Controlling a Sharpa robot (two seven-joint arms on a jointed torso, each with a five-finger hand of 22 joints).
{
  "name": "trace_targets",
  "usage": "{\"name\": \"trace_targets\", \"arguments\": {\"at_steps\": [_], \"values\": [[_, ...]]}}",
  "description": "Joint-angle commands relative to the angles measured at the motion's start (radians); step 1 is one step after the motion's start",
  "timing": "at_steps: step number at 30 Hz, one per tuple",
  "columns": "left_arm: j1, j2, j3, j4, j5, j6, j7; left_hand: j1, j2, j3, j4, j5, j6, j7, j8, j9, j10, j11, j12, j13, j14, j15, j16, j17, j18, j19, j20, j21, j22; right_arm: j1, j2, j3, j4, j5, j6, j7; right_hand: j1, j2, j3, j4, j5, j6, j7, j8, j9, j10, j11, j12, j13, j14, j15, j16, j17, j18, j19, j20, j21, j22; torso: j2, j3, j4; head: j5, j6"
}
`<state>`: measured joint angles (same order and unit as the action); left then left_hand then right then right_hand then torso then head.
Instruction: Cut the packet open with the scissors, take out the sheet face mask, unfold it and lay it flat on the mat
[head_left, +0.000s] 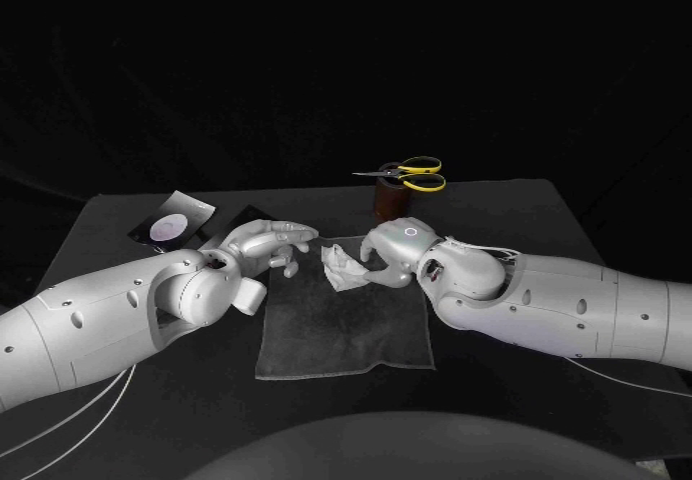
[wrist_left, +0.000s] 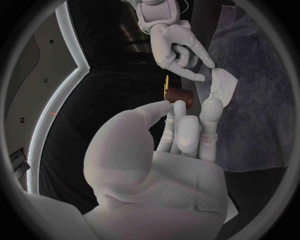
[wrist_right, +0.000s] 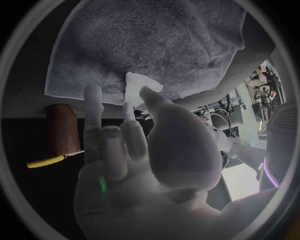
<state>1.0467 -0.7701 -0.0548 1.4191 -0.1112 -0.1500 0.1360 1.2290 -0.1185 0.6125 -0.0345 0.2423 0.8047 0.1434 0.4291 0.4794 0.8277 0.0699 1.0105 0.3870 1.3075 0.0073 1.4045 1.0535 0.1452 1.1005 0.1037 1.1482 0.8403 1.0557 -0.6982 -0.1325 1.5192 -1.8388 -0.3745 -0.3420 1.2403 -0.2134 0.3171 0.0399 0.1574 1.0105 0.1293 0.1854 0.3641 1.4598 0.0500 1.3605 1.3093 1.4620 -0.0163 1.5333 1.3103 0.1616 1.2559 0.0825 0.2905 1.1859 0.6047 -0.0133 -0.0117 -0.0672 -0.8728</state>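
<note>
**Inspector:** What did we log, largest item first?

**Operator:** We logged the table (head_left: 505, 212), then the mat (head_left: 346, 340) lying flat at its centre. Our two arms met over the mat's far end.

**Inspector:** What state did we note for each hand?

**Operator:** The left hand (head_left: 260, 245) carried nothing. Its fingers were stretched out side by side toward the mask (head_left: 343, 270), with the thumb set apart. In the left wrist view, one fingertip (wrist_left: 212, 104) reached the mask's edge. The right hand (head_left: 392, 243) pinched the mask between its thumb and a finger.

**Inspector:** Where did we find the task items?

**Operator:** The holder (head_left: 389, 203) stood upright just beyond the mat's far edge. The packet (head_left: 176, 222) lay on the table beyond the left hand, off the mat. We could not tell whether it was cut open. The scissors (head_left: 411, 174) lay across the top of the holder with their yellow handles to the right. The mask was a white, folded bundle. It sat between the two hands, over the far end of the mat. We could not tell whether it touched the mat.
</note>
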Motion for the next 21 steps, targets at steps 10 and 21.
{"name": "trace_targets", "arguments": {"at_steps": [10,21], "values": [[0.0,0.004,0.001,0.002,-0.006,0.01,0.008,-0.003,-0.002,-0.007,0.0,0.004,0.006,0.002,-0.004,-0.002,0.0,0.001,-0.006,-0.003,-0.008,0.0,-0.004,0.0,0.01,-0.005,0.001,-0.006,-0.002,-0.017,0.032,-0.003,-0.024,-0.042,0.036,-0.026,-0.006,0.009,-0.019,0.012,0.005,0.014,-0.002,-0.007,-0.003,0.022,-0.003,0.02,0.108,0.077,0.003,0.009,0.163,0.017,0.009,0.001,0.016,0.013,0.0,0.0005,-0.0004,-0.001,0.0],[0.0,0.007,0.001,0.0,-0.006,0.01,0.007,-0.003,-0.002,-0.008,0.001,0.004,0.006,0.002,-0.004,-0.002,0.0,0.001,-0.006,-0.003,-0.008,0.0,-0.004,0.0,0.01,-0.004,0.001,-0.006,-0.001,-0.023,0.06,-0.003,-0.06,-0.03,0.018,-0.021,-0.017,0.033,-0.024,0.035,0.016,0.022,-0.004,-0.007,-0.006,0.024,-0.004,0.031,0.116,0.079,0.003,0.013,0.172,0.016,0.009,0.002,0.03,0.028,0.001,-0.0003,0.0,-0.001,0.0]]}}
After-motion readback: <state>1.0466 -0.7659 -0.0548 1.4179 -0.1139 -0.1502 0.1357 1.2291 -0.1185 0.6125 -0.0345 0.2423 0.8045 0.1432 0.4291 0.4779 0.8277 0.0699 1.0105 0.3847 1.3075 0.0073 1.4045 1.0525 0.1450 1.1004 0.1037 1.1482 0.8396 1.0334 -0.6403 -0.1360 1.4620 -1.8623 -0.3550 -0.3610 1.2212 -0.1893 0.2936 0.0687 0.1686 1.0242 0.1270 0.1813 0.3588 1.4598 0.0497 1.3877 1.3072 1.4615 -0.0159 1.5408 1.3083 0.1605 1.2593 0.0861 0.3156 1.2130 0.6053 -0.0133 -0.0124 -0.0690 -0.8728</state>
